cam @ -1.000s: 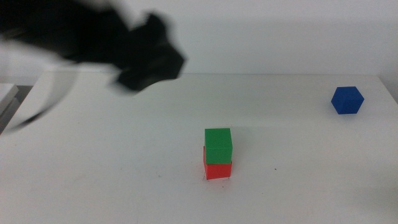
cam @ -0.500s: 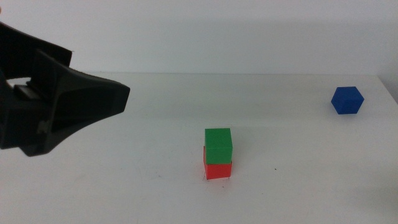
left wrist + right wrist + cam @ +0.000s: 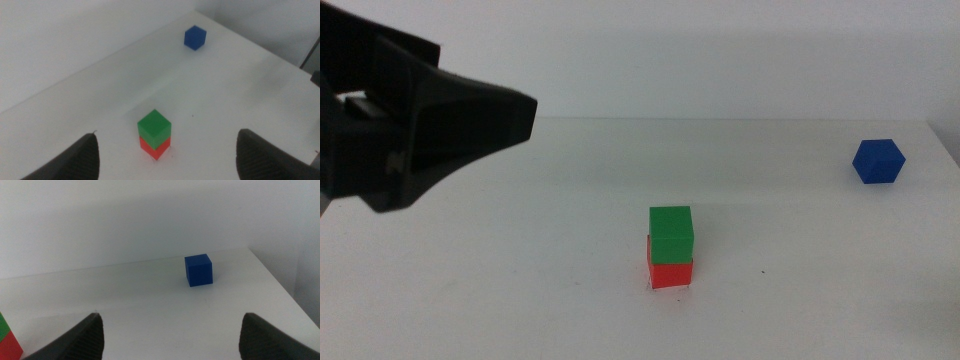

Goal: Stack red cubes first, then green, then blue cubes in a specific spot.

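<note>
Far right of left hand (image 3: 165,155) — blue cube (image 3: 877,161) | both hands open, empty

Three cubes sit on the counter (image 3: 520,290), one of each colour: one red cube (image 3: 670,274), one green cube (image 3: 671,235) and one blue cube (image 3: 877,161). Two of them form a single stack (green on top of red), and from that stack the lone blue one lies out toward two o'clock in the middle view. Two grippers show, the left gripper (image 3: 165,160) and the right gripper (image 3: 170,337), each with two dark jaws spread wide and holding nothing.
</note>
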Controlling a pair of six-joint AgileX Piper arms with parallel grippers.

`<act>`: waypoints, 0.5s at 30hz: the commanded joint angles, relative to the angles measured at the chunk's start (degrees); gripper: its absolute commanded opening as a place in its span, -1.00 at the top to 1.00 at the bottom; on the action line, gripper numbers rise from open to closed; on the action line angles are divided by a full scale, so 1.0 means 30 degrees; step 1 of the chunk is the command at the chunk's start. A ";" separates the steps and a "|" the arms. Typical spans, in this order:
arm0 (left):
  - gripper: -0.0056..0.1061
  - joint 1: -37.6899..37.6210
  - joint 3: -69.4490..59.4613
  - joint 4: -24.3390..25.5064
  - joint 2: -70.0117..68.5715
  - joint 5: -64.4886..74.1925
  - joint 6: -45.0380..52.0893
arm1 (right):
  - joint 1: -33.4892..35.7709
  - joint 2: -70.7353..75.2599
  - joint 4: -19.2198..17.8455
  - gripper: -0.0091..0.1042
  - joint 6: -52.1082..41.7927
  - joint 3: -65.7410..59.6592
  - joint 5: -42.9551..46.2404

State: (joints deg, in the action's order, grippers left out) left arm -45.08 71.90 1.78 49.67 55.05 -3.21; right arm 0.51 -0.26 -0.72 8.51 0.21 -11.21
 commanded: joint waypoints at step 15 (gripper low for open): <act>-0.78 0.0067 -0.0082 0.0098 -0.0120 -0.0600 -0.0022 | -0.0109 -0.3446 -0.0567 -0.80 0.2876 0.5027 -0.3109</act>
State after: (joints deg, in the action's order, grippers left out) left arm -45.08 71.90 1.88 49.67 54.07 -3.21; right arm 0.51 -5.73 -1.66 15.96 9.75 -16.64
